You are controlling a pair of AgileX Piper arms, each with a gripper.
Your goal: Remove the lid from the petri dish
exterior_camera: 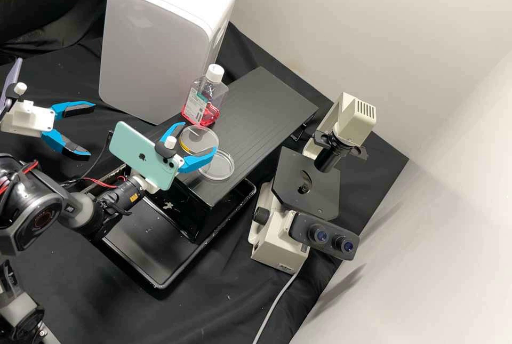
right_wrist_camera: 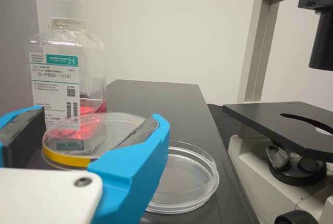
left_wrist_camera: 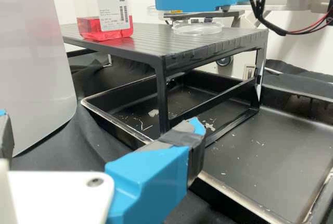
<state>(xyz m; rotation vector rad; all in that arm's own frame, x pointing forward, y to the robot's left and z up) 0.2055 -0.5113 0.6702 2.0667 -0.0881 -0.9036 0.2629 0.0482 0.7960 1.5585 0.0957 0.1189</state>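
**Lid aloft in the right pincer (right_wrist_camera: 96, 140), dish (right_wrist_camera: 182, 177) open beneath it.**
The right pincer is clenched on the lid (exterior_camera: 197, 137), held roughly flat above the rack (exterior_camera: 266, 104). The dish sits on the rack just beyond the lid, toward the microscope (exterior_camera: 304, 194). The lid seems clear of the dish rim, though they overlap in the right wrist view. The left pincer (exterior_camera: 88, 129) gapes empty, well apart, so setting the lid down falls to the right arm.

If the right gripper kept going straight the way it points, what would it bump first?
Probably the bottle of pink liquid: it stands just beyond the right gripper and the lid it holds, though depth is hard to judge.
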